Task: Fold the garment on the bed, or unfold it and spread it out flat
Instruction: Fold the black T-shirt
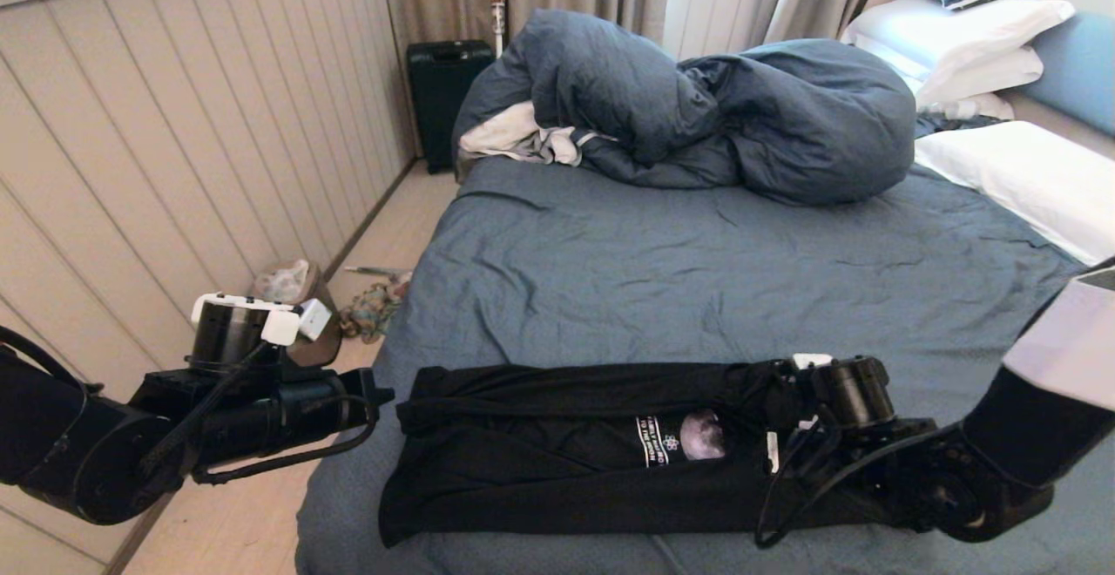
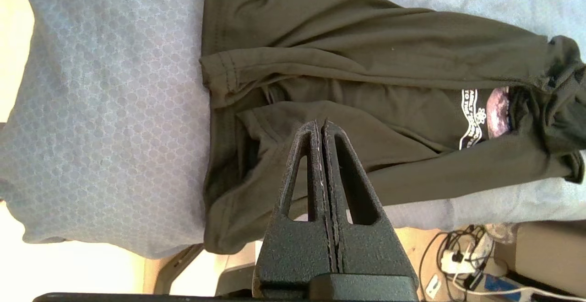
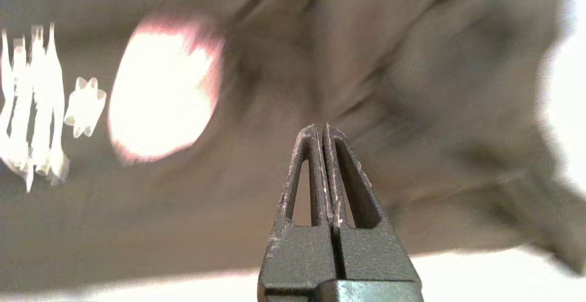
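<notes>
Here garment point(image 1: 557, 462) under right claw point(image 3: 322, 130); both claws closed, empty.

The garment point(image 1: 557, 453) lies on the bed point(image 1: 697, 279) between the left tool point(image 1: 383, 401) and right tool point(image 1: 780, 422).

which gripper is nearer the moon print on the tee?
Right. The right gripper is shut, just over the T-shirt beside the moon print; the left gripper, shut, hangs off the shirt's far end.
</notes>
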`<state>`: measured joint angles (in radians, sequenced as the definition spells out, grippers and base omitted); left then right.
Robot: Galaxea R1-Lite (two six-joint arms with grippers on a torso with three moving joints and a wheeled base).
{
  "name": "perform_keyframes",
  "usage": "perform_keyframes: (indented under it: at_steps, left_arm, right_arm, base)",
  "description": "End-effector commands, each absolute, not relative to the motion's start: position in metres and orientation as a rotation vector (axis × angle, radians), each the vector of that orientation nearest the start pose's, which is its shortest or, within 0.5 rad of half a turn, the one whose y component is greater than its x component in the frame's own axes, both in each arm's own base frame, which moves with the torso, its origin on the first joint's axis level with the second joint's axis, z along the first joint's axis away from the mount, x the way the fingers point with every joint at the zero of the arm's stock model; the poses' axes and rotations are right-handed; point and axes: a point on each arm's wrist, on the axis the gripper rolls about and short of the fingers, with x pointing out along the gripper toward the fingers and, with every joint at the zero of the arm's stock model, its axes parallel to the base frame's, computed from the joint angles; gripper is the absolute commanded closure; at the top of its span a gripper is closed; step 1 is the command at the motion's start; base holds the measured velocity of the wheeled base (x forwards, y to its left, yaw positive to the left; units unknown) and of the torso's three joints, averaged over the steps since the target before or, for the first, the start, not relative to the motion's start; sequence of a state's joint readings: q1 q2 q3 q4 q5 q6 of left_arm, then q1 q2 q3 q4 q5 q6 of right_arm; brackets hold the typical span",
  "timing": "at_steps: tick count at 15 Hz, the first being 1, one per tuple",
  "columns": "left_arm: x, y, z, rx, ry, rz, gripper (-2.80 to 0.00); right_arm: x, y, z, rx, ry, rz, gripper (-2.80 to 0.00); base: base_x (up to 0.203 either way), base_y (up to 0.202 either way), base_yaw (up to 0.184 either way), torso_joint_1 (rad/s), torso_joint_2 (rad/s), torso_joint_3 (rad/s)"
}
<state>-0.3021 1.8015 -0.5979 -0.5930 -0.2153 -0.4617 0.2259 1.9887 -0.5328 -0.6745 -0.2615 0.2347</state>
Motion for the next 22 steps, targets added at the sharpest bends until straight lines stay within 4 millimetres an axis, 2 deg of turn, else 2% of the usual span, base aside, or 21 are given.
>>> perform_keyframes:
  at_steps: [1,4,7,9,12,13,15,17,18,22]
  left_arm:
    - [0.271,-0.090,0.098,-0.414,0.718,-0.350,0.00]
    - [0.271,-0.090,0.099,-0.413,0.715,-0.349,0.00]
    - [0.266,-0.085,0.114,-0.421,0.681,-0.349,0.00]
    - [0.263,-0.081,0.120,-0.422,0.724,-0.337,0.00]
    - [0.262,-0.081,0.123,-0.423,0.745,-0.335,0.00]
    - [0.263,-0.081,0.121,-0.425,0.750,-0.332,0.00]
    - [0.264,-0.082,0.119,-0.421,0.759,-0.331,0.00]
    - [0.265,-0.082,0.117,-0.421,0.763,-0.327,0.00]
    - [0.266,-0.082,0.115,-0.420,0.769,-0.324,0.00]
    - [0.271,-0.084,0.114,-0.424,0.771,-0.317,0.00]
  right_arm:
    - [0.289,0.041,0.055,0.070,0.683,-0.172,0.00]
    - [0.298,-0.003,0.083,0.145,0.661,-0.174,0.00]
    - [0.296,-0.037,0.119,0.308,0.874,-0.014,0.00]
    - [0.292,-0.068,0.138,0.355,0.974,0.047,0.00]
    - [0.296,-0.098,0.120,0.284,1.031,0.096,0.00]
    - [0.303,-0.104,0.113,0.268,1.026,0.086,-2.80]
    - [0.314,-0.110,0.097,0.184,0.993,0.031,-2.80]
    - [0.322,-0.113,0.094,0.048,0.909,0.019,-2.80]
    - [0.326,-0.113,0.093,0.037,0.910,0.020,-2.80]
    - [0.338,-0.082,0.064,0.027,1.001,0.118,-2.80]
  base:
    - [0.000,0.000,0.000,0.000,0.00,0.000]
    - [0.000,0.000,0.000,0.000,0.00,0.000]
    - [0.000,0.000,0.000,0.000,0.00,0.000]
    - [0.000,0.000,0.000,0.000,0.00,0.000]
    - [0.000,0.000,0.000,0.000,0.00,0.000]
    - [0.000,0.000,0.000,0.000,0.00,0.000]
    - [0.000,0.000,0.000,0.000,0.00,0.000]
    - [0.000,0.000,0.000,0.000,0.00,0.000]
    - [0.000,0.000,0.000,0.000,0.00,0.000]
    - [0.000,0.000,0.000,0.000,0.00,0.000]
